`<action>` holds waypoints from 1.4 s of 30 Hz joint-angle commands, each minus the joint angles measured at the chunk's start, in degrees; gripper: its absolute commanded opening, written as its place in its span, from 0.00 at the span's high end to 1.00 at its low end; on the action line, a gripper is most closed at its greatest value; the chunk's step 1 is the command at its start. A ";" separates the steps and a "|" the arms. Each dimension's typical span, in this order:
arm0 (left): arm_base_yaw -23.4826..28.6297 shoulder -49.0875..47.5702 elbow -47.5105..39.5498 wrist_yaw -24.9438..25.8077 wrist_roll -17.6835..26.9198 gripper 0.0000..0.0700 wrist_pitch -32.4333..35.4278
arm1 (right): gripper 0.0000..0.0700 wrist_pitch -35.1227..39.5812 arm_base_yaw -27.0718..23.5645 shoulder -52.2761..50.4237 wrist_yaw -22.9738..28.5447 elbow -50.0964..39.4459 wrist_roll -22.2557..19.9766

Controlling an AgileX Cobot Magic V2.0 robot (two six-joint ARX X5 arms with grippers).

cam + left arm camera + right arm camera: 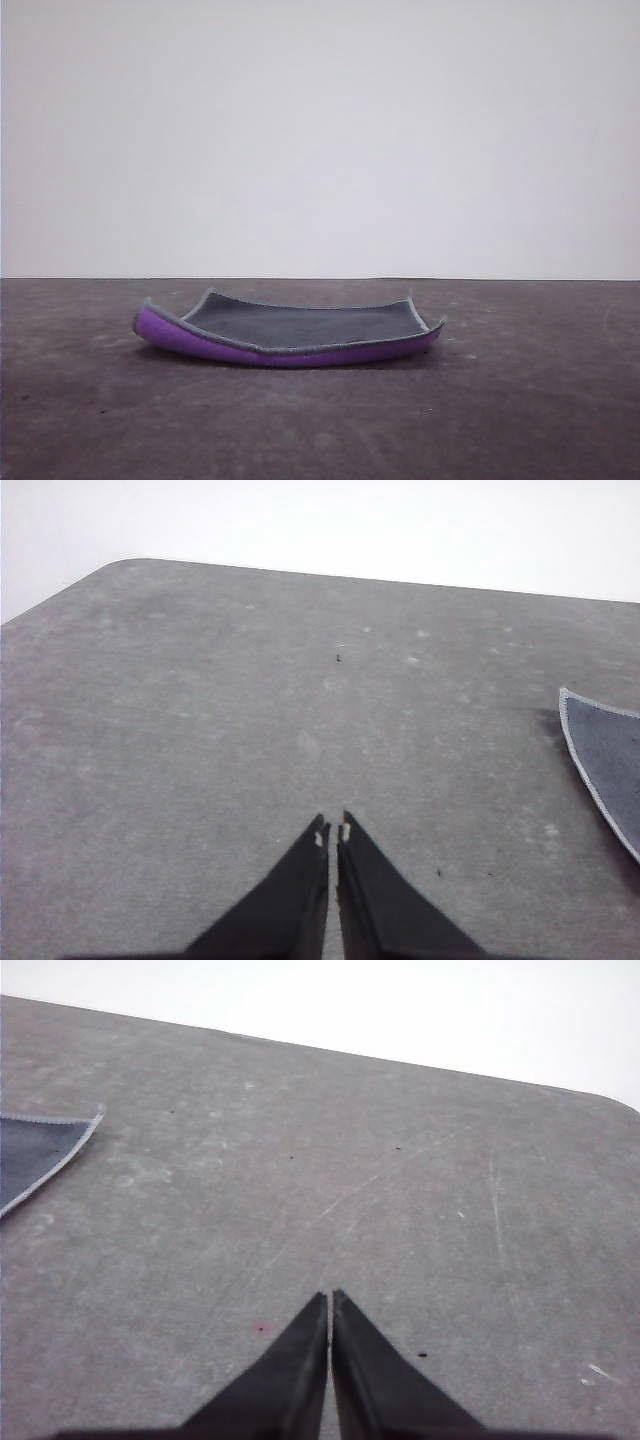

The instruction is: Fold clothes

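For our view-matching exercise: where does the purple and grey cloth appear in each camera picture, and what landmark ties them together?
Front view: cloth lies unfolded at centre, grey side up.
Left wrist view: one grey corner at the right edge.
Right wrist view: one grey corner at the left edge.
Shared landmark: its light stitched border.

Soft even light, bright washed-out wall (pixel 320 130), faint shadow under cloth (pixel 290 335), slight grainy blur.

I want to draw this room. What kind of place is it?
Probably a robot test bench, not a home. A bare, scuffed dark grey table stands against a plain white wall, with one small purple-and-grey cloth on it, and black pointed gripper fingers hover above the table.
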 commanded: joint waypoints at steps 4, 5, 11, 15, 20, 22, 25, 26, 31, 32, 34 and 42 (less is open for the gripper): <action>0.00 0.11 -1.14 -0.07 -0.28 1.00 -0.17 | 1.00 0.63 0.04 0.02 -0.24 -0.22 4.34; 0.00 0.11 -1.14 -0.07 -0.29 1.00 0.03 | 1.00 0.63 0.04 0.02 -0.24 -0.22 6.33; 0.00 0.11 -1.14 1.49 -5.12 1.00 0.52 | 1.00 0.72 0.04 0.02 -2.24 -0.22 8.88; 0.00 0.13 -0.92 1.58 -5.42 1.00 -0.86 | 1.00 0.63 0.04 0.02 -3.16 -0.22 11.40; 0.00 0.18 1.74 1.62 -5.22 1.00 -6.07 | 1.00 0.59 0.04 0.05 -3.04 0.19 18.54; -0.20 0.35 3.74 1.79 -5.83 1.00 -7.65 | 1.00 0.46 0.13 0.24 -3.30 1.29 21.09; -0.67 1.34 7.26 1.49 -8.76 1.00 -7.06 | 1.00 0.29 0.22 1.70 -4.50 4.39 22.63; -0.81 2.00 8.41 1.40 -9.80 1.00 -6.19 | 1.00 0.13 0.22 2.55 -4.95 5.69 23.11; -0.85 8.68 14.26 1.38 -11.98 1.00 -1.20 | 1.00 -0.57 0.22 11.57 -6.71 14.30 22.97; -0.87 10.54 15.80 1.51 -11.71 1.00 -1.30 | 1.00 -1.33 0.22 13.94 -7.12 16.38 22.78; -0.87 15.19 19.67 2.16 -11.43 1.00 -1.77 | 1.00 -3.30 0.22 19.84 -8.22 21.31 20.66; -1.30 38.26 38.23 8.40 -1.87 1.00 -8.39 | 1.00 -12.00 0.22 44.41 -8.46 41.05 8.91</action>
